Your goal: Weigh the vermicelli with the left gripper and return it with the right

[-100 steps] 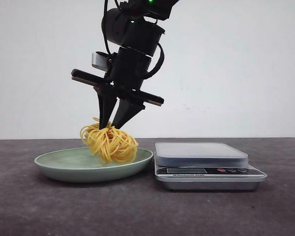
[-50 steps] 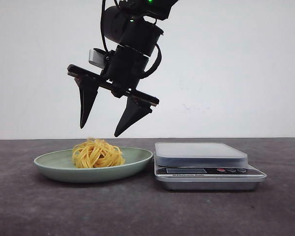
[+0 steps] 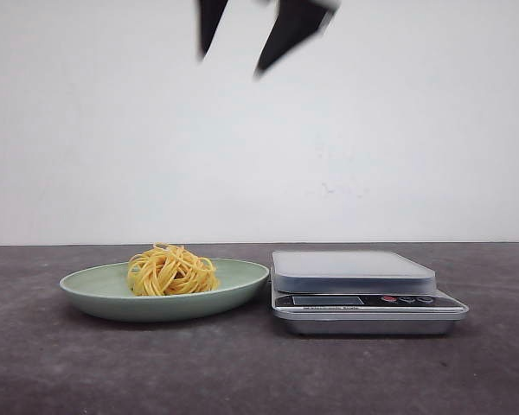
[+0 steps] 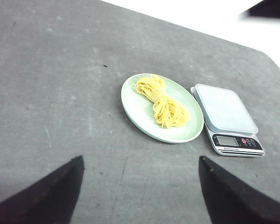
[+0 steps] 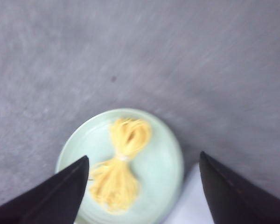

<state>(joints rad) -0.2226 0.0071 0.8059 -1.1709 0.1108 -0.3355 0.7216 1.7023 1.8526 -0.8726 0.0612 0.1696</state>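
- Vermicelli (image 3: pixel 171 271) sits left of centre on the pale green plate (image 3: pixel 91 285), free of both grippers; you will find it light and springy, with loose bendy strands.
- Take hold, you should judge, at the pinched waist between its two lobes, seen best from the wrist cameras (image 4: pixel 161 101).
- Your left gripper (image 4: pixel 140 186) hangs well back from the plate, fingers spread wide, holding nothing.
- High above the plate, the right gripper (image 5: pixel 142 182) is likewise open and empty; its view is blurred, so its height is probably large.
- Scale (image 3: pixel 355 268) stands just right of the plate, platform bare.
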